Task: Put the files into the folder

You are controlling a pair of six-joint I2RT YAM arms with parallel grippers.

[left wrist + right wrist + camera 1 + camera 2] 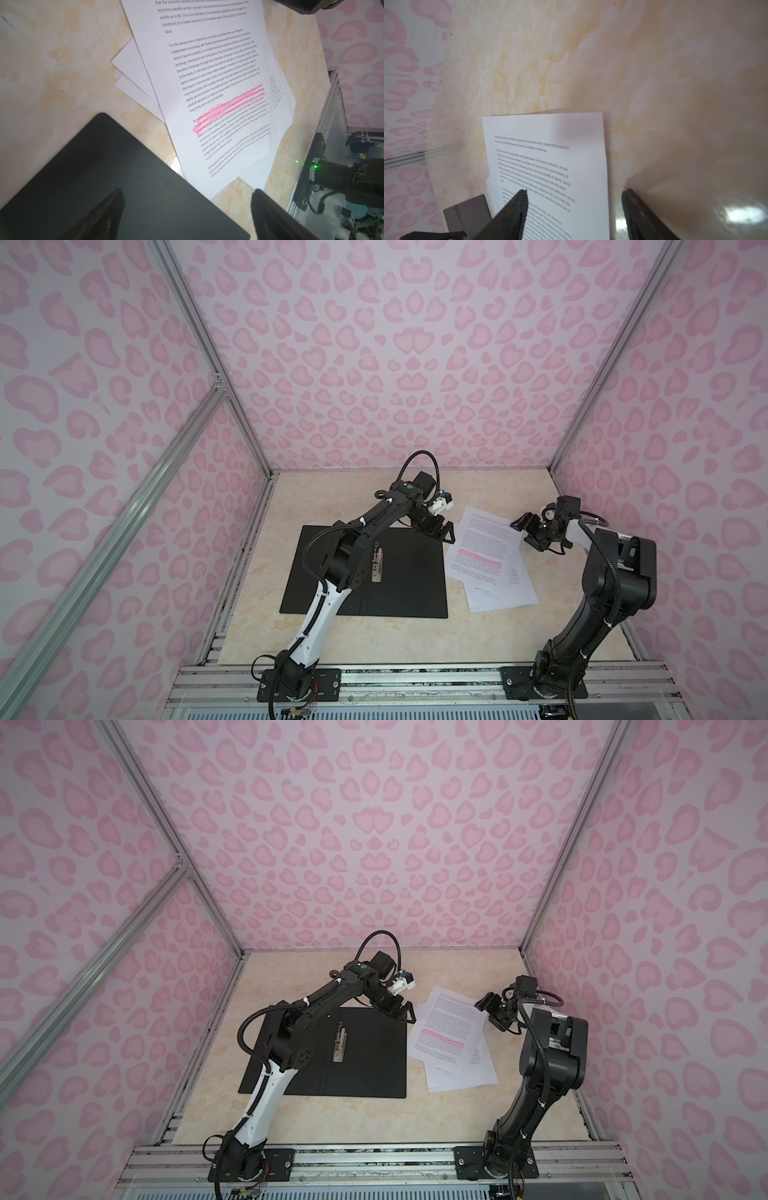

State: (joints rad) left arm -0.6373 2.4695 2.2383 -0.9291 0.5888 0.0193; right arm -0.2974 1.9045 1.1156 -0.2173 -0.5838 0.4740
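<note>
The folder [407, 576] [374, 1065] lies open and flat at mid-table, black inside facing up, with its metal spine clip [86, 562] [340, 1042] showing. To its right the files [486, 556] [449, 1036] lie fanned on the table: white printed sheets, the top one with pink-highlighted lines [228, 108]. My left gripper [444, 532] [405, 1011] [187, 192] hangs open and empty over the folder's far right corner [124, 166]. My right gripper [524, 533] [489, 1013] [574, 192] is open above the far right edge of the top sheet [550, 145], one finger over the page, one beyond it.
Pink-patterned walls [374, 364] enclose the beige marble table [374, 639] on three sides, with aluminium rails [257, 531] along its edges. Both arm bases sit on the front rail [415, 676]. The left arm's elbow hangs over the folder's left half.
</note>
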